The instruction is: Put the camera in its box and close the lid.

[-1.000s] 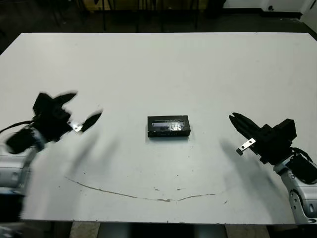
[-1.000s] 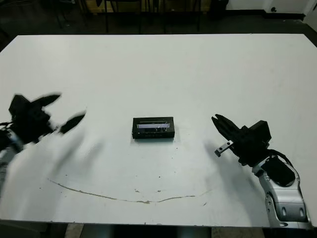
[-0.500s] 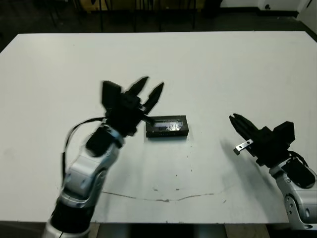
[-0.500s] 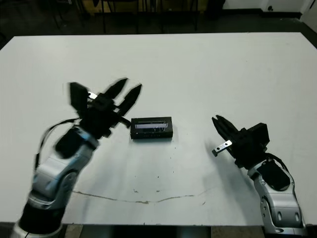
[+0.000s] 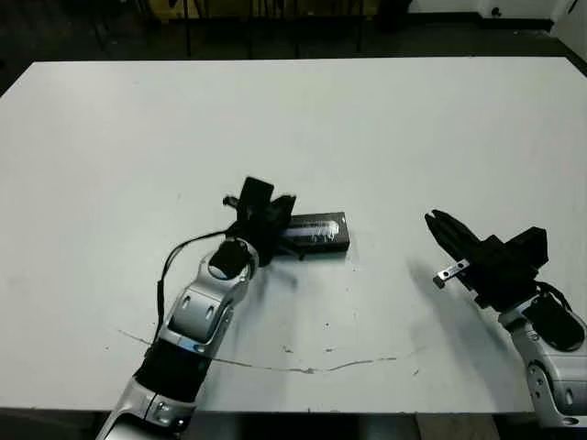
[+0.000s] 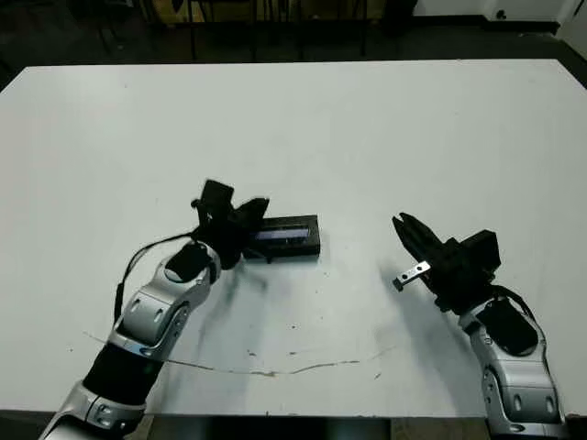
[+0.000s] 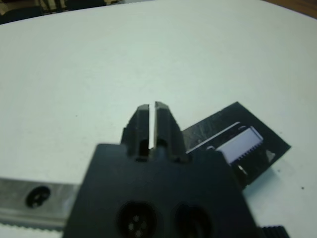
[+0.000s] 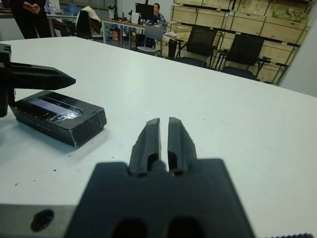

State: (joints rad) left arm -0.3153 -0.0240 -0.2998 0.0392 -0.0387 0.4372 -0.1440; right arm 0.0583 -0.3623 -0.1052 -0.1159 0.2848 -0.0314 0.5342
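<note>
The lid [image 5: 316, 227], black with a silvery strip, lies closed on the box [image 8: 74, 130] at the table's middle. No camera shows; it is hidden or out of view. My left gripper [image 5: 278, 209] is shut with nothing between its fingers, and it sits low over the box's left end [image 7: 233, 144]. I cannot tell whether it touches the lid. In the right wrist view the left gripper's fingers [image 8: 47, 75] point over the lid. My right gripper [image 5: 433, 220] is shut and empty, a hand's width to the right of the box, above the table.
White table [image 5: 303, 119] with a thin dark scuff line [image 5: 303, 368] near its front edge. Beyond the far edge stand chairs [image 8: 198, 47], stacked cartons and people [image 8: 157, 11].
My left arm has swung in from the far left of the table to the box's left end, and its fingers went from open to shut. The right arm and the box stayed put.
</note>
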